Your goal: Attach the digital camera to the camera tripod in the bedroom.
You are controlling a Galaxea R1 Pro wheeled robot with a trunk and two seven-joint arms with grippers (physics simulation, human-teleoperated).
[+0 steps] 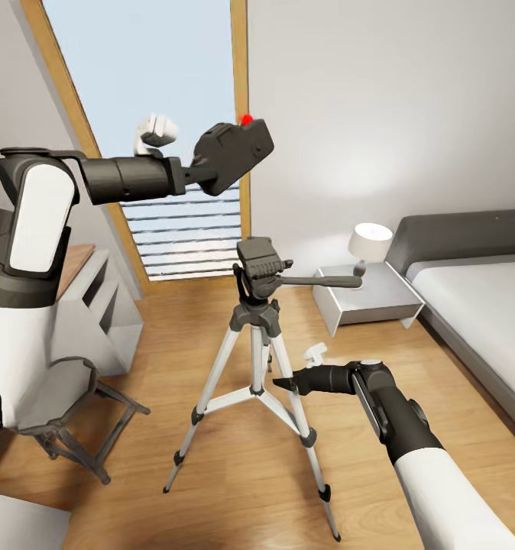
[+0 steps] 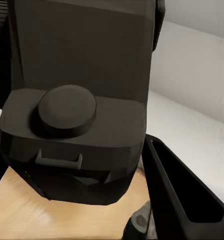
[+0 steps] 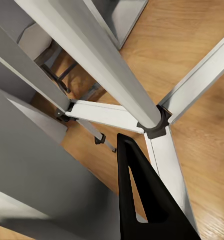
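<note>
My left gripper (image 1: 225,159) is shut on the digital camera (image 1: 234,153), a dark boxy body with a red dot on top, held high in front of the window. In the left wrist view the camera (image 2: 77,100) sits close up beside one black finger (image 2: 184,192). The camera tripod (image 1: 259,263) stands on the floor below and slightly right of the camera, its pan head bare and its long handle pointing right. My right gripper (image 1: 282,380) is low beside the tripod's silver legs (image 3: 116,65). Its fingers taper together, and one finger (image 3: 141,205) shows.
A grey four-legged stool (image 1: 59,401) stands at the left by a white shelf (image 1: 97,305). A nightstand (image 1: 368,298) with a lamp (image 1: 368,243) and the bed (image 1: 479,305) are at the right. Light wood floor (image 1: 234,489) lies around the tripod.
</note>
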